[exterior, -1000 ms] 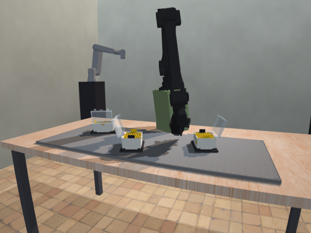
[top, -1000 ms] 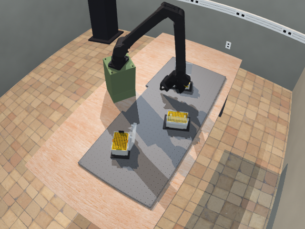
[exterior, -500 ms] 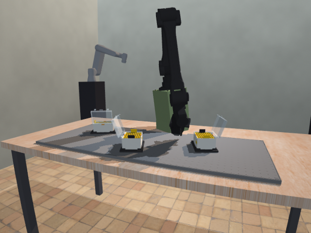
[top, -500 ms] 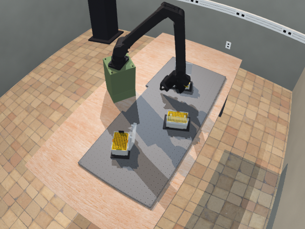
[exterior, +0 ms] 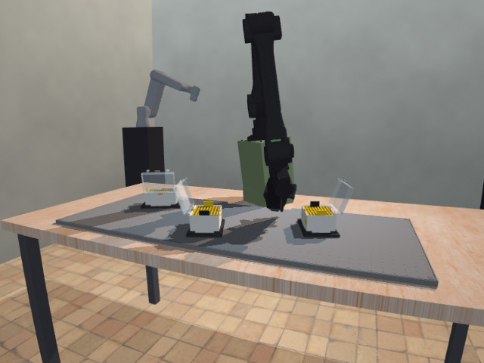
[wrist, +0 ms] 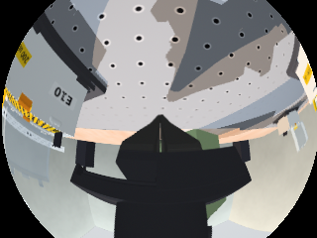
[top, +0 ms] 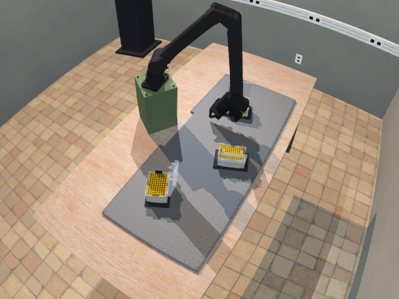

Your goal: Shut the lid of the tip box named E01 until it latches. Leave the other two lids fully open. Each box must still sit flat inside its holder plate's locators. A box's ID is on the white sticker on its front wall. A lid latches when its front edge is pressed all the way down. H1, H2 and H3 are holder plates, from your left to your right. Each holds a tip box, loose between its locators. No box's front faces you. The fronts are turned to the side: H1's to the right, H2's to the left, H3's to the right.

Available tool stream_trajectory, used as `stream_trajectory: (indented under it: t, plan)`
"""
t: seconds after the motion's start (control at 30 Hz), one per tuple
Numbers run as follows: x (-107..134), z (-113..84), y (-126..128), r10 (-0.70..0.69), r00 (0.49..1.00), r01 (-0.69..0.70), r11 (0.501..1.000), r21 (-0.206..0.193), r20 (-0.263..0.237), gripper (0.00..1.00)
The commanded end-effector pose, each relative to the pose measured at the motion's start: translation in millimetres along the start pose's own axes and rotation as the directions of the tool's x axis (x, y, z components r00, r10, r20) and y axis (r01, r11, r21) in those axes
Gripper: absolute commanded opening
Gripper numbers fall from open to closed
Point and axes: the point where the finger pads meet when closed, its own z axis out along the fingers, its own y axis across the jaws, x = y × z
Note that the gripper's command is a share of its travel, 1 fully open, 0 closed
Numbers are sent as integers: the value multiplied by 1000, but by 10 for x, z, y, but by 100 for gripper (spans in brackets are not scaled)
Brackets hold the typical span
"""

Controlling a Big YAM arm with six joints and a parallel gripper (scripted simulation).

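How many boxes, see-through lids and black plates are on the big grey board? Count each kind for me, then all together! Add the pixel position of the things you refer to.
Tip boxes (top: 156,199) (exterior: 206,225) (wrist: 45,84): 3
See-through lids (top: 174,177) (exterior: 341,196) (wrist: 27,160): 3
Black holder plates (top: 156,204) (exterior: 320,234) (wrist: 96,89): 3
Total: 9
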Motion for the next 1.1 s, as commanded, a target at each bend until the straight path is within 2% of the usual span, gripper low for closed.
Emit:
stream_trajectory:
  t: [0.0,0.2,0.23,0.7,0.77,1.07]
  plan:
    - [-62,19,-29,1,1000,-1,1000,-9,10,0]
    - [-62,19,-29,1,1000,-1,1000,-9,10,0]
    - [16,-117,-36,5,1000,-5,1000,-7,6,0]
    - [403,-705,22,-1,1000,1,1000,-1,7,0]
    - [403,-705,22,-1,1000,1,1000,-1,7,0]
    - [633,-1087,18,-1,1000,1,1000,-1,7,0]
